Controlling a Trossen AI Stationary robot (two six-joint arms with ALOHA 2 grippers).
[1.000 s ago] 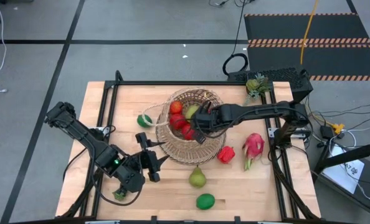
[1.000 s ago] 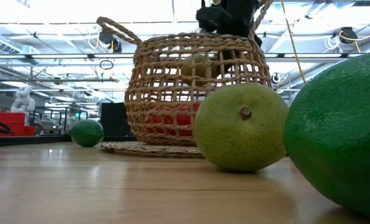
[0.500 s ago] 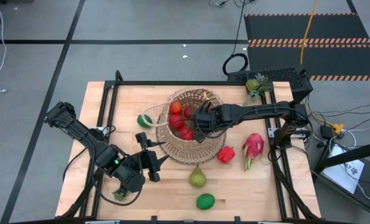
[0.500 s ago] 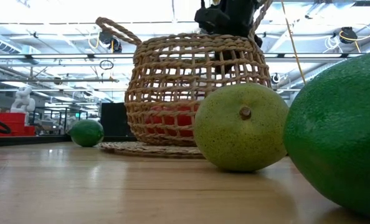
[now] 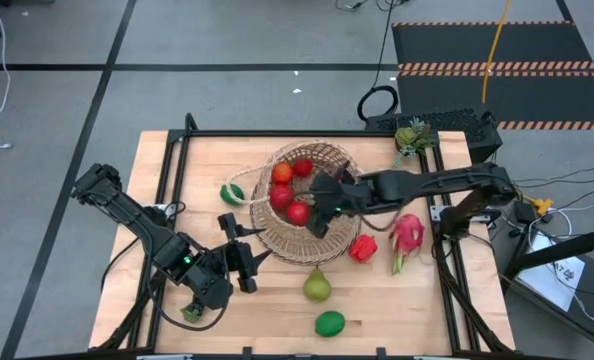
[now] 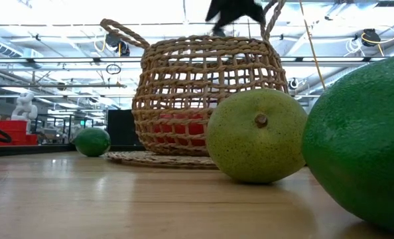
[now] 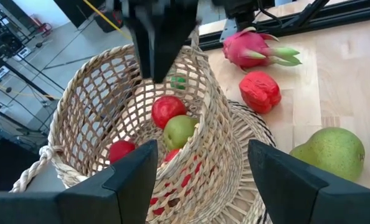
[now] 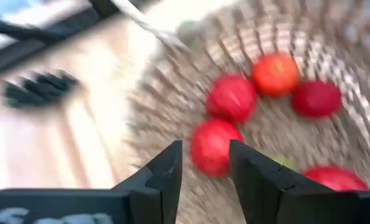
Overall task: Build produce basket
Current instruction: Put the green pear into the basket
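Observation:
The tan woven basket (image 5: 312,242) stands upright on a round woven mat (image 5: 277,240) at mid-table. It holds several red round fruits (image 5: 297,212) and a green one (image 7: 180,130). My right gripper (image 5: 319,214) hangs open above the basket's mouth, with nothing between its fingers (image 8: 163,177). My left gripper (image 5: 249,246) waits open beside the basket's near-left side, pointing at it without touching it. Lying loose on the table are a lime (image 5: 232,193), a green pear (image 5: 317,287), another lime (image 5: 329,323), a red fruit (image 5: 363,247) and a pink dragon fruit (image 5: 407,235).
A small pineapple-like toy (image 5: 410,135) lies at the table's far right corner. The basket's thin arched handle (image 7: 200,68) hangs out over its left side. Bare wood lies along the table's near-left part (image 5: 137,300). Black frame rails edge the table.
My right gripper has let go of a green fruit, which has dropped among the red ones in the basket. The gripper has then risen out of the basket's mouth, tipping less steeply, and moved a little toward the table's left edge.

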